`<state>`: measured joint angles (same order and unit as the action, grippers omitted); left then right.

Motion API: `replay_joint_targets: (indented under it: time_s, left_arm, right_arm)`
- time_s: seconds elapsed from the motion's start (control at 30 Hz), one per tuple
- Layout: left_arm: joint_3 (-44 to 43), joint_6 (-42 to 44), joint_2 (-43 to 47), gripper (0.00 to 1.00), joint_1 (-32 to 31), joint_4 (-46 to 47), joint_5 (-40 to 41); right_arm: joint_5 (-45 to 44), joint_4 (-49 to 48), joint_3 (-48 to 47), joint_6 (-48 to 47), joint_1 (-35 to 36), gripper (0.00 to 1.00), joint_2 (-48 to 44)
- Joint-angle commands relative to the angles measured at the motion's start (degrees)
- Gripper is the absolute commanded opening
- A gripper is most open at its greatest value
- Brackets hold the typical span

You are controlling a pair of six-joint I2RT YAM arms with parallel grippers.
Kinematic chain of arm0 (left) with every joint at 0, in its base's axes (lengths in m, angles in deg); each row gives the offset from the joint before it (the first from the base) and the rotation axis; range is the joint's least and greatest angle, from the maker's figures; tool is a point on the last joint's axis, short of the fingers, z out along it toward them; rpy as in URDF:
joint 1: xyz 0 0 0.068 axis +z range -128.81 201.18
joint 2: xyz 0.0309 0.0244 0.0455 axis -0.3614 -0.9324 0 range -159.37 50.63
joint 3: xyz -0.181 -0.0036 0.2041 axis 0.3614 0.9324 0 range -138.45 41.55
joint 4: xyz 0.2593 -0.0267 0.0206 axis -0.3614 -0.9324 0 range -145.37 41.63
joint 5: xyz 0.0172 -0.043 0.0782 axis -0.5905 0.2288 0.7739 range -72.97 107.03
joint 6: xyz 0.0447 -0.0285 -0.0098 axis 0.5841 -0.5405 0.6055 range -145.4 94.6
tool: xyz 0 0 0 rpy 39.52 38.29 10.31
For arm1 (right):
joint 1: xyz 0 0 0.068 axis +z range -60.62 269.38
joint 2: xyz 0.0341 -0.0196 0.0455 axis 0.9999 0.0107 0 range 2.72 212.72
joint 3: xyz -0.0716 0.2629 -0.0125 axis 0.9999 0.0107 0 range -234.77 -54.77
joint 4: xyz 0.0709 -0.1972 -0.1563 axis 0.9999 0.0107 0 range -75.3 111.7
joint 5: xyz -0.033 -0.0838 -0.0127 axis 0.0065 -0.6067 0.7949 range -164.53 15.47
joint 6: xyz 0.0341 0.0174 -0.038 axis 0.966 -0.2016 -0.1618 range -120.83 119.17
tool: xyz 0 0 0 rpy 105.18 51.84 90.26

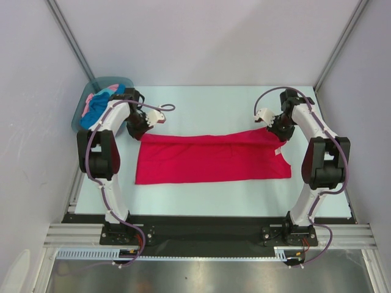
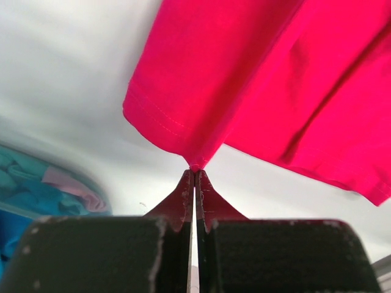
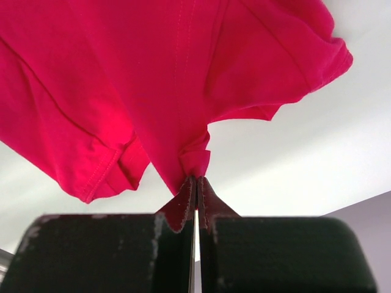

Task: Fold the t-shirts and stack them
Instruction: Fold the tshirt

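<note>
Four t-shirts are counted. One crimson-red t-shirt (image 1: 208,160) is spread across the middle of the counter (image 1: 208,104). One grey-teal tub (image 1: 116,81) is seen at the far-left corner, partly hidden by the left arm. One blue t-shirt, one light turquoise t-shirt and one pale pink t-shirt (image 1: 90,97) are bunched in it. The red shirt's far-left corner is pinched by the left gripper (image 2: 194,174), its far-right corner by the right gripper (image 3: 196,180).

Crimson-red t-shirt (image 1: 211,159) lies stretched out as a long band, folded over along its far edge, both far corners pinched up. Beyond its left end the turquoise t-shirt (image 1: 99,108) sits crumpled, the pink t-shirt (image 1: 90,98) bunched against it.
</note>
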<state>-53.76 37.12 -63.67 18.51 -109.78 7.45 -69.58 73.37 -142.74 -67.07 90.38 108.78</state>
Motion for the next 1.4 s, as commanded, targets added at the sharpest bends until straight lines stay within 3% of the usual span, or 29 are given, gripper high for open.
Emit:
replay_joint_targets:
  time_s: [0.0,1.37]
  left_arm:
    - [-0.7,2.7,4.1,0.00,-0.3,-3.7,-2.2]
    - [7.2,5.9,8.5,0.00,-1.0,-11.7,-1.7]
  right_arm:
    - [-1.9,2.0,0.2,-1.4,-0.6,0.00,-3.6]
    - [-5.0,9.5,4.9,-5.5,-2.7,0.00,-8.4]
